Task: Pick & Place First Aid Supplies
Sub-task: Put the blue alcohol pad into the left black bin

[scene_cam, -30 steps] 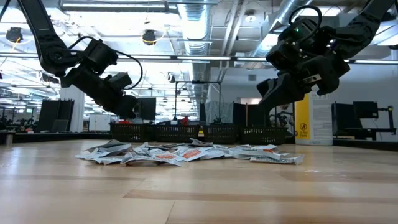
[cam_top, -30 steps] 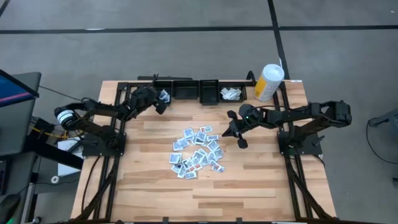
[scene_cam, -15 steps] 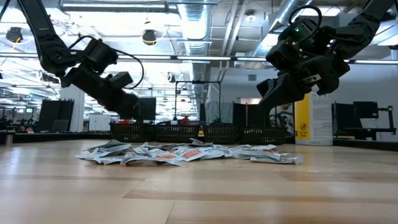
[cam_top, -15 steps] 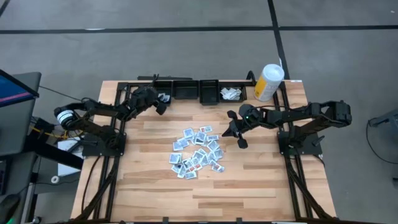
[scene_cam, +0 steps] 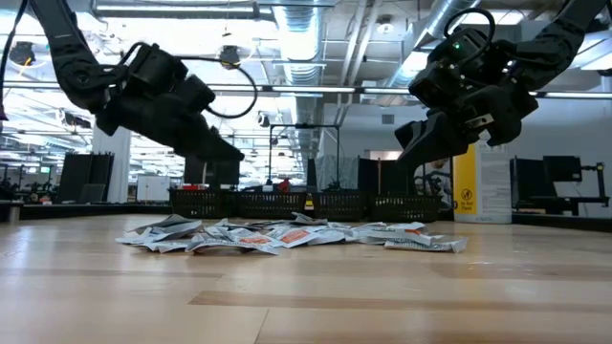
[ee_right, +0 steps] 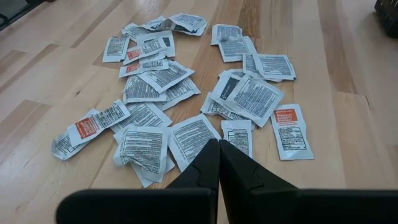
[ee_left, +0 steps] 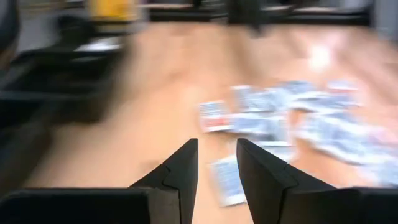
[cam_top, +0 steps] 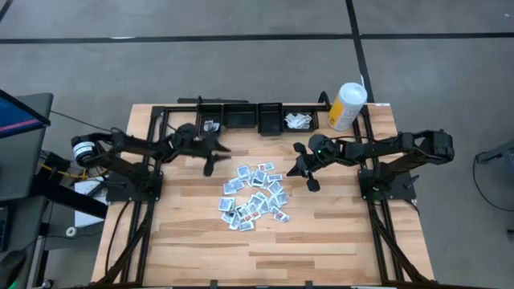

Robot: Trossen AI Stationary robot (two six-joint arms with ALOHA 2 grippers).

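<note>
- First aid supplies (cam_top: 255, 197): a loose heap of flat packets on the bare wooden table (cam_top: 321, 233), lying between the two grippers, some overlapping, some apart at the fringe.
- Left gripper (cam_top: 210, 157): fingers slightly apart with nothing between them, as its wrist view shows; it hangs above the table, and the nearest packets lie just ahead of and below its tips.
- Right gripper (cam_top: 305, 170): fingers pressed together, empty; it hovers clear of the boards with the heap spread directly before its tips, an orange-marked packet (ee_right: 287, 130) off to one side of them.
- Step in hand, as a judgement: the left gripper appears to be on its way to the heap for a pick. A clean pick would favour a lone packet at the near fringe rather than the stacked middle, with the fingers spread wider first and closed across the packet's short side so that only one comes up.
- Orientation: packets lie flat, printed faces up, long axes pointing every way; no common direction. The oblong packet nearest the left fingers runs roughly along their line of reach, though that view is blurred.
- Farther out: black bins (cam_top: 241, 117) along the table's far edge, two holding white packets (cam_top: 299, 121); beside them a white-and-yellow canister (cam_top: 347, 106).
</note>
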